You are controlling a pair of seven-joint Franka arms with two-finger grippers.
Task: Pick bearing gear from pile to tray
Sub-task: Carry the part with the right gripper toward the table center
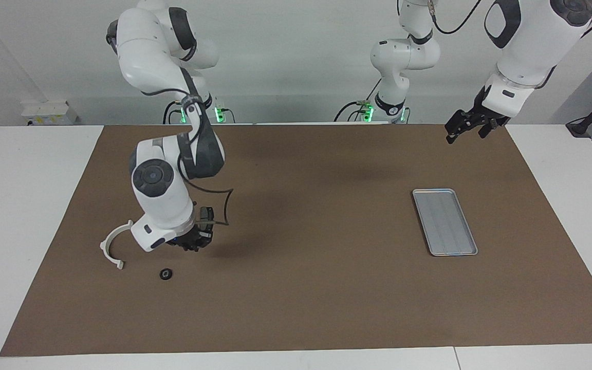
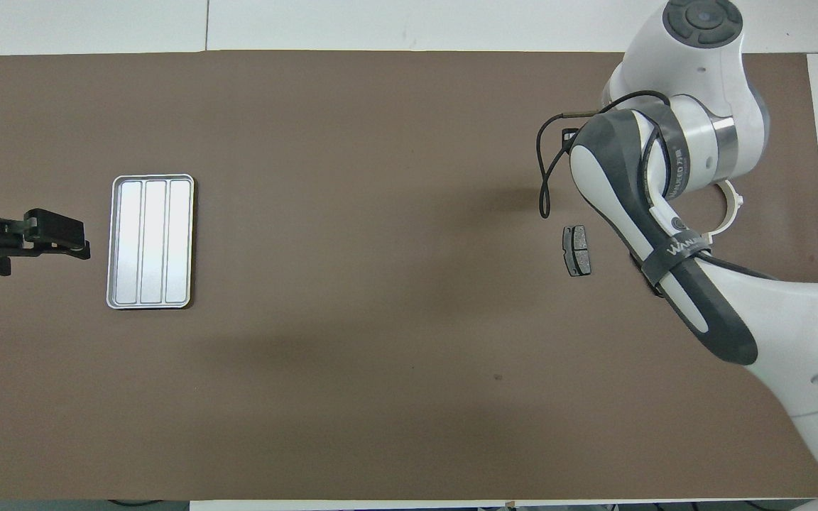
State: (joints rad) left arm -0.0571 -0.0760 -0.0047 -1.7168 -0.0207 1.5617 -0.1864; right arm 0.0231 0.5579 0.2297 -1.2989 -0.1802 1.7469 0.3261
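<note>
Silver-grey tray [image 1: 444, 221] lay bare near the mat's left-arm end. Right gripper [image 1: 191, 241], fingers pressed together, hung over the pile; what it pinched, I couldn't tell. Left gripper [image 1: 468, 125] waited, spread. Delivery remained.

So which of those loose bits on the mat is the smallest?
The black ring beside the white arc; the arc and the grey pad are clearly bigger.

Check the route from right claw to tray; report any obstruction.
Nothing visible blocks it. The right claw hangs shut above the mat; toward the tray lies only one flat dark pad, likely low enough to clear. The left claw waits open, off the route.
</note>
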